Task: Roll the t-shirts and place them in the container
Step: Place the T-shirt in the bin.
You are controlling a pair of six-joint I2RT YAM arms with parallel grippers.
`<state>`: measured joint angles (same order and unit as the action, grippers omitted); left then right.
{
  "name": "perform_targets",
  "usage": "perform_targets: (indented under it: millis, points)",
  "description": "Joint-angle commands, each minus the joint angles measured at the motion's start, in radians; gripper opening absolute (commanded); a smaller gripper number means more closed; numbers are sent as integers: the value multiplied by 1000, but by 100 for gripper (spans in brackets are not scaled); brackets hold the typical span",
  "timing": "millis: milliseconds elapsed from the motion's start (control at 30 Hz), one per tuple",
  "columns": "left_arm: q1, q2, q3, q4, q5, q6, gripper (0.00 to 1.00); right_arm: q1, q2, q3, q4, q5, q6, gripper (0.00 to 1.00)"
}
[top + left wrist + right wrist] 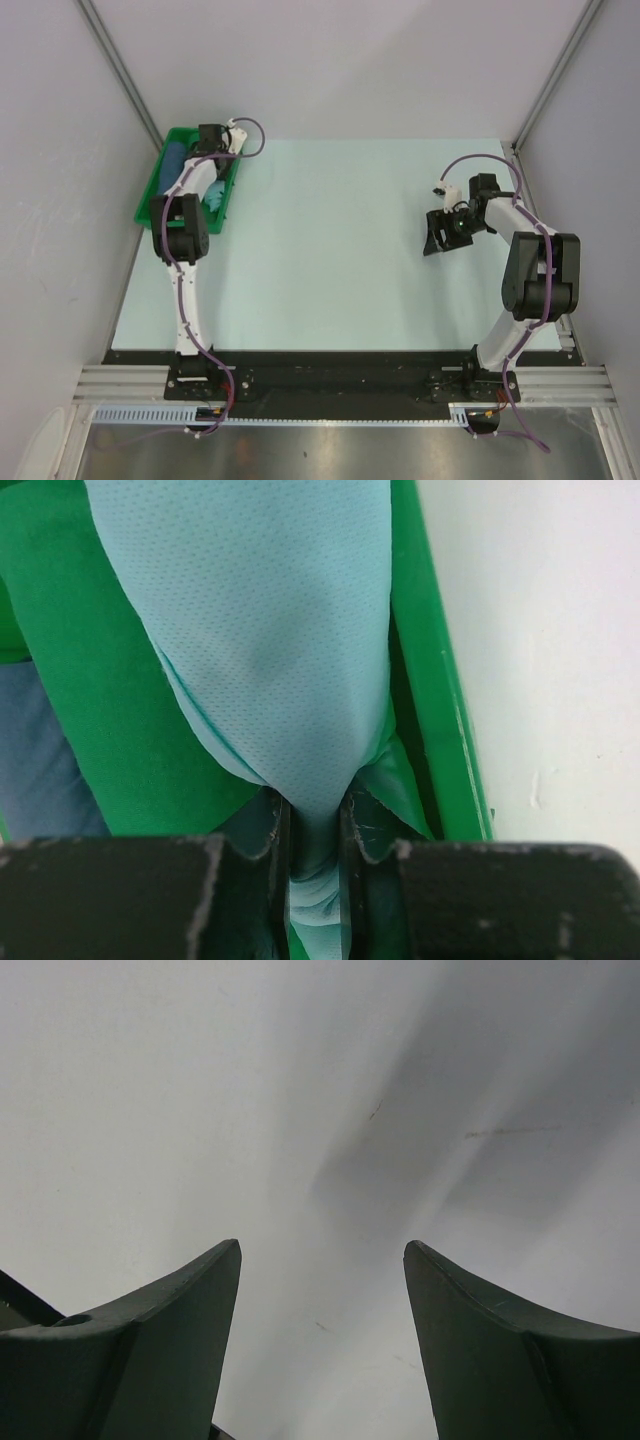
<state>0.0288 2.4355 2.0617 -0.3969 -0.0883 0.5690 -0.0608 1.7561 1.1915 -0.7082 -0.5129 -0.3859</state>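
Your left fingers [255,830] are clamped on a narrow fold of the t-shirt [270,630], and the cloth is pinched flat between the two pads. The shirt fans out wide ahead of them, inside the bin [150,195]. From above, only a small turquoise patch of it shows under the left arm [185,290].

Watch the bin's right wall [440,700]. It runs just beside the shirt's right edge, nearly touching the cloth where it narrows into your grip. Beyond that rim lies the pale surface [330,250]. On the other side of the shirt there is green, which could be cloth or the bin floor, and you cannot tell which. Past it, a blue cloth [35,750] sits at the left border of the wrist view.

The bin sits at the far left corner of the surface, with its outer side along the left edge and close to the side wall. You have little room that way. Toward the right, the surface stretches broadly between the bin and the right arm [535,270].

Your right fingers [150,1340] stand wide apart and hold nothing. They are above the right part of the surface, well apart from the bin and nearer the right edge. Between them, the wrist view shows only pale surface crossed by soft shadows.
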Motion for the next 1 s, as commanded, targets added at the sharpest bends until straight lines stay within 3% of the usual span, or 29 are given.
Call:
perform_targets:
  millis: [0,167,467,500,533,767,967]
  points:
    - [-6,-72,-34,3,34,31,9,-4,6,0,3,-3,8,72]
    - [6,-107,-20,-14,79,-90,35,-4,11,0,0,-6,10,72]
    - [16,-116,32,7,96,-228,48,-4,6,0,-7,-4,-1,72]
    - [14,-115,32,18,94,-238,52,-5,8,0,-8,-7,-1,72]
    - [16,-116,32,23,90,-248,63,-4,9,0,-8,-10,1,72]
    - [20,-147,-21,144,21,-291,66,-4,13,0,-8,-12,-1,72]
    - [26,-182,-71,269,42,-334,76,-4,11,-1,-2,-13,7,72]
